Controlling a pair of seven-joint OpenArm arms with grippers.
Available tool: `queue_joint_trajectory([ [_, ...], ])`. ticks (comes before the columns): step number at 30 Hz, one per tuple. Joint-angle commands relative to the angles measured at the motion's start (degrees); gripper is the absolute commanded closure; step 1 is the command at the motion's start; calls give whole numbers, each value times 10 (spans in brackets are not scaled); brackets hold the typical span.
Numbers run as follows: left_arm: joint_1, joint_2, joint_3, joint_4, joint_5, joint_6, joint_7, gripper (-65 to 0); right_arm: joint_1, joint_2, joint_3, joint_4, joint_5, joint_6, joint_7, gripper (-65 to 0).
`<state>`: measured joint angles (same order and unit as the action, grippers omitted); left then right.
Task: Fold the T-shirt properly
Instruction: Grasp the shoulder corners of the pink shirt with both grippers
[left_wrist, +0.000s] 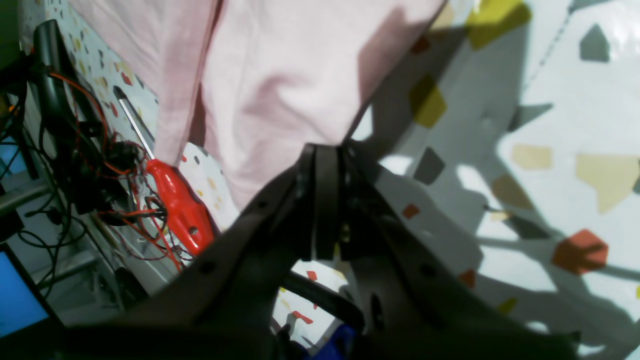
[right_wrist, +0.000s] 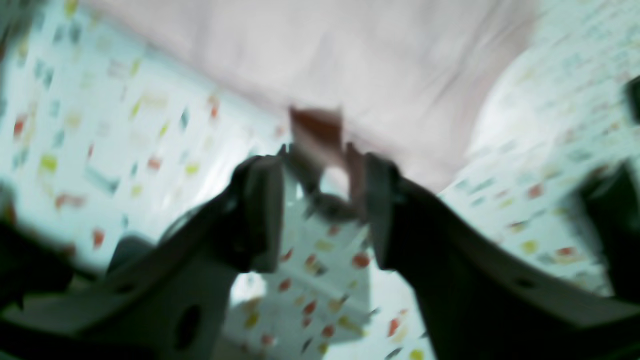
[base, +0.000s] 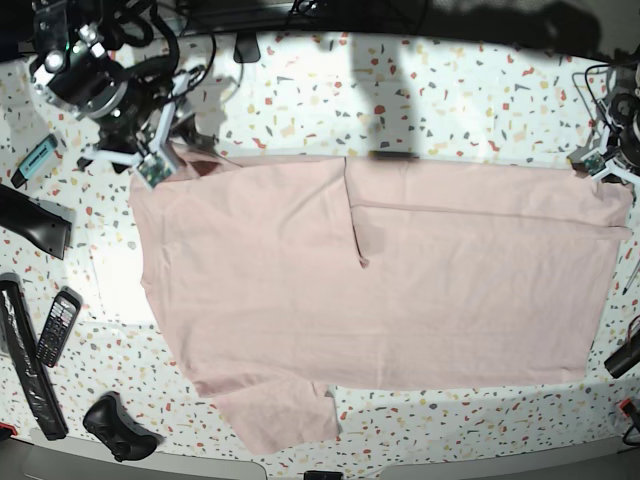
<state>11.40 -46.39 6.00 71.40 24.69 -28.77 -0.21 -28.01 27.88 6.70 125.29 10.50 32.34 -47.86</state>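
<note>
Left gripper (left_wrist: 327, 150) has its fingers pressed together on a corner of the T-shirt (base: 380, 290); in the left wrist view the pale pink cloth rises straight out of the closed tips. In the base view this gripper (base: 597, 165) sits at the far right corner of the garment, at the desk's right edge.

Right gripper (right_wrist: 322, 170) has its fingers spread apart. Its own wrist view is blurred, yet a gap shows between the two fingers, with a scrap of pink fabric and a small reddish-brown patch just ahead of them. Whether the cloth touches either finger I cannot tell. In the base view this gripper (base: 155, 165) hovers at the shirt's far left corner.

Pale pink and plain on its upper side, the T-shirt lies spread across the middle of the terrazzo-patterned desk (base: 450, 90). A flap is folded over along the far edge, and a seam-like crease runs down from the middle of that edge. One sleeve sticks out toward the near edge, left of centre.

A red-handled screwdriver (left_wrist: 175, 195) lies beside the cloth in the left wrist view, next to a tangle of cables. On the desk's left side rest a black phone with a keypad (base: 57, 326) and a black controller (base: 118, 425).
</note>
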Motion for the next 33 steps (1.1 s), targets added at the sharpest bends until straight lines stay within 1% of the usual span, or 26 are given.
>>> queue_joint_trajectory([
  [1,-3,-11,-3,3,-1,-6,2,0,2,13,4,1,-13,0,27,-319],
  [3,-3,-11,-3,3,-1,-6,6,0,1,22,4,-7,-22,0,47,-344],
  [7,-3,-11,-3,3,-1,-6,10,0,4,32,2,-12,-35,0,80,-343],
  [9,-3,-11,-3,4,-1,-6,10,0,4,42,-6,-24,-36,0,84,-343],
  [12,-3,-11,-3,3,-1,-6,10,0,13,61,-33,-49,-68,0,102,-343],
  [16,-3,-11,-3,3,-1,-6,10,0,36,82,-77,-54,-76,-1,100,-343],
  [18,-3,-11,-3,3,-1,-6,10,0,51,91,-96,-54,-91,-2,89,-343],
  [21,-3,-11,-3,3,-1,-6,10,0,67,101,-112,-54,-94,-1,58,-342],
  [24,-3,-11,-3,3,-1,-6,10,0,67,114,-120,-54,-121,3,54,-342],
  [27,-3,-11,-3,3,-1,-6,10,0,61,118,-128,-54,-154,3,54,-342],
  [31,-3,-11,-3,3,-1,-6,10,0,49,118,-140,-57,-171,3,57,-342],
  [33,-3,-11,-3,3,-1,-6,10,0,50,118,-155,-68,-191,2,59,-342],
])
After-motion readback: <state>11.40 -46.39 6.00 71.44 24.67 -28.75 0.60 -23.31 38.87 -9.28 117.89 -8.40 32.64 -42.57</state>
